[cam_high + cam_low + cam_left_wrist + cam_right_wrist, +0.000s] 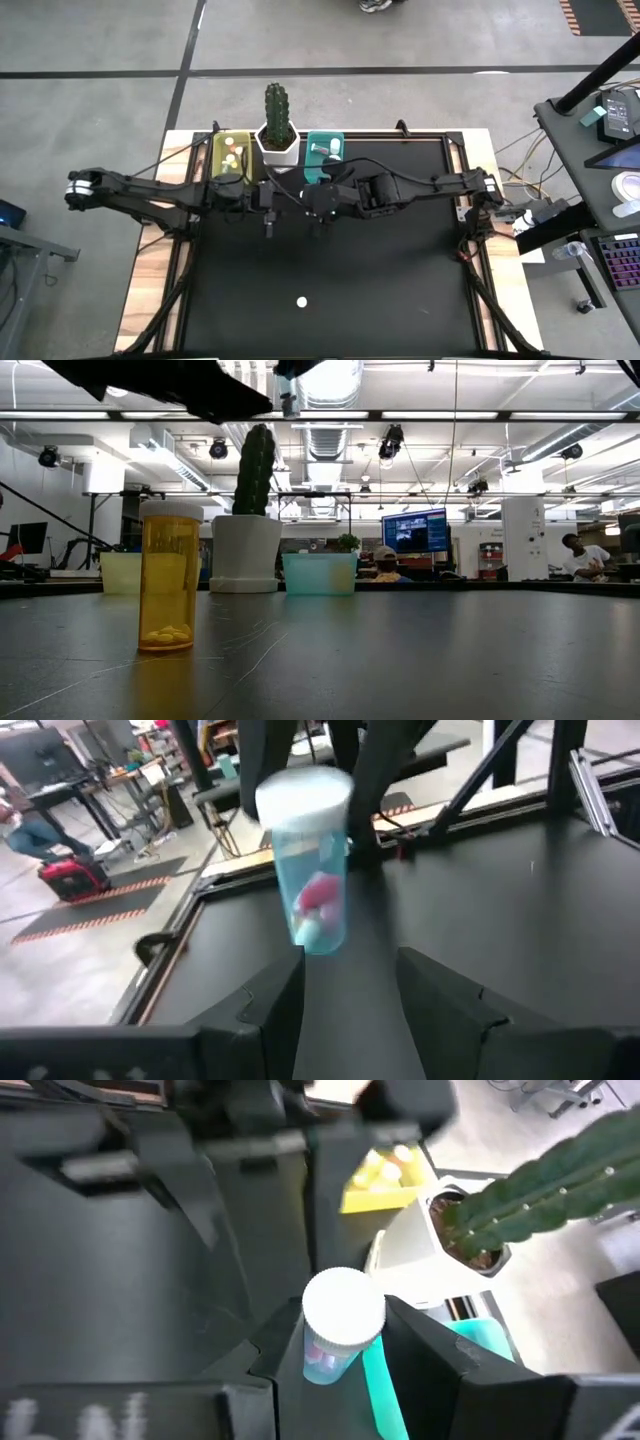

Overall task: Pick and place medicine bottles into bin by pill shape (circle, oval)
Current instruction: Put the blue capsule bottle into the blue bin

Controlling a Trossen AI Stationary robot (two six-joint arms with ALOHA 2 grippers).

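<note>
The right claw [335,1342] grips a small clear blue-tinted medicine bottle [338,1325] with a round white cap between its two dark fingers, near the middle back of the black table [380,290]; reddish and pale pills show through its body. In the left wrist view the same blue bottle [310,870] hangs beyond the left claw [350,990], whose fingers stand apart with nothing between them, and the bottle is clear of them. Both claws meet just in front of the white hexagonal pot [279,143] holding a green cactus [277,108]. A yellow-green tub [231,152] sits left of the pot with white-capped bottles inside, and a teal tub [323,155] sits right of it. A transparent orange bottle with a white cap [170,577] stands upright alone on the table near the front edge, yellowish pills at its bottom
</note>
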